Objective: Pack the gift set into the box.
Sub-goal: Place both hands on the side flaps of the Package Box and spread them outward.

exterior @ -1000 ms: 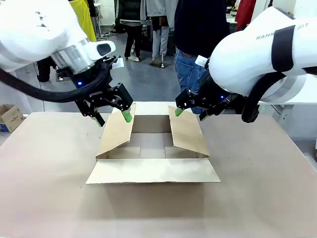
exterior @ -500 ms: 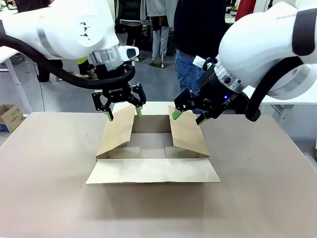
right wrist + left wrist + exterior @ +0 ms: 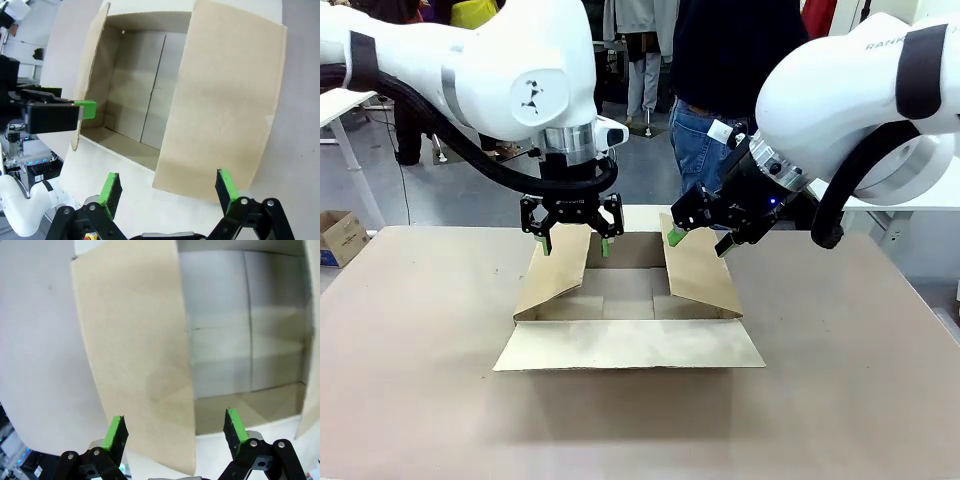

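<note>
Quickly, left to right. Left gripper (image 3: 576, 243) is wide open, nothing held, pointing straight down. It hangs over the far end of the left flap (image 3: 557, 270) of the box (image 3: 630, 345). The flap's top edge runs between the two green pads. In the left wrist view the flap sits nearer one pad, with a gap on both sides, so no contact that I can see. The flap leans inward over the box and its long edge runs away from this gripper toward the near side of the desk (image 3: 420, 380).

The box lies directly below and between the two grippers, near flap folded flat outward. Its long axis runs from one gripper across to the other. Bare cardboard floor shows inside.

Right gripper (image 3: 700, 240) is also spread open and holds nothing. It is tilted, over the far corner of the right flap (image 3: 700, 275), which also leans inward. In the right wrist view that flap's edge lies between the pads, close to one pad.

Judgement: each arm is nearest its own side flap, so the coming move is likely to push or pinch the flaps outward.

A person (image 3: 725, 60) stands beyond both grippers.
</note>
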{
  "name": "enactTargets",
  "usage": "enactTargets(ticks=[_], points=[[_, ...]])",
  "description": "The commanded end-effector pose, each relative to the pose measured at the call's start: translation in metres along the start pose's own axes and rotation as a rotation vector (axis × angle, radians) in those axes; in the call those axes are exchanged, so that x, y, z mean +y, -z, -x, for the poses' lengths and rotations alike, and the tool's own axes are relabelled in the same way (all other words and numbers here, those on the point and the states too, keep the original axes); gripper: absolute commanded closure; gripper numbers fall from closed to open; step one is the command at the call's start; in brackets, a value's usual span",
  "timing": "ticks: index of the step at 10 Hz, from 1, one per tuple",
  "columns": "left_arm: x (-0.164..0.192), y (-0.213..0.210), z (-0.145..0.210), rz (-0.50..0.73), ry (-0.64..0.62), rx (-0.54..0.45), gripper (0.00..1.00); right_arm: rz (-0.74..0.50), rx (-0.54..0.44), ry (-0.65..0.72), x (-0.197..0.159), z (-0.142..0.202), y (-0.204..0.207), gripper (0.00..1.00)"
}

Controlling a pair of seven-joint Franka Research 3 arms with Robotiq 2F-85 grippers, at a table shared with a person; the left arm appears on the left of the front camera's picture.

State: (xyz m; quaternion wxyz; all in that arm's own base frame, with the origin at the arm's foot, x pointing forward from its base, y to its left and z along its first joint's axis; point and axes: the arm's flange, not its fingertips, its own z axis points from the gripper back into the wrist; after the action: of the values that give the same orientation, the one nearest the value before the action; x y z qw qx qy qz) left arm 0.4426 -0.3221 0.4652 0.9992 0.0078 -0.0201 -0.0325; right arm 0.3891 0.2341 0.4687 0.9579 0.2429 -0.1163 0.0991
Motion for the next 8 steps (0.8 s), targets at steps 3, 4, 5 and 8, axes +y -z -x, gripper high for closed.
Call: enactTargets(ticks=[3, 4, 5, 8], points=[[-0.012, 0.019, -0.007, -0.141, -0.065, -0.015, 0.0, 0.016, -0.016, -0.003, 0.001, -0.003, -0.001, 0.0], [-0.01, 0.025, -0.008, -0.163, -0.079, -0.03, 0.0, 0.016, -0.016, -0.003, 0.001, -0.003, -0.001, 0.0], [-0.007, 0.027, -0.009, -0.171, -0.09, -0.039, 0.0, 0.016, -0.016, -0.003, 0.001, -0.003, -0.001, 0.0], [0.007, 0.015, -0.007, -0.182, -0.123, -0.093, 0.0, 0.016, -0.016, -0.003, 0.001, -0.003, -0.001, 0.0]])
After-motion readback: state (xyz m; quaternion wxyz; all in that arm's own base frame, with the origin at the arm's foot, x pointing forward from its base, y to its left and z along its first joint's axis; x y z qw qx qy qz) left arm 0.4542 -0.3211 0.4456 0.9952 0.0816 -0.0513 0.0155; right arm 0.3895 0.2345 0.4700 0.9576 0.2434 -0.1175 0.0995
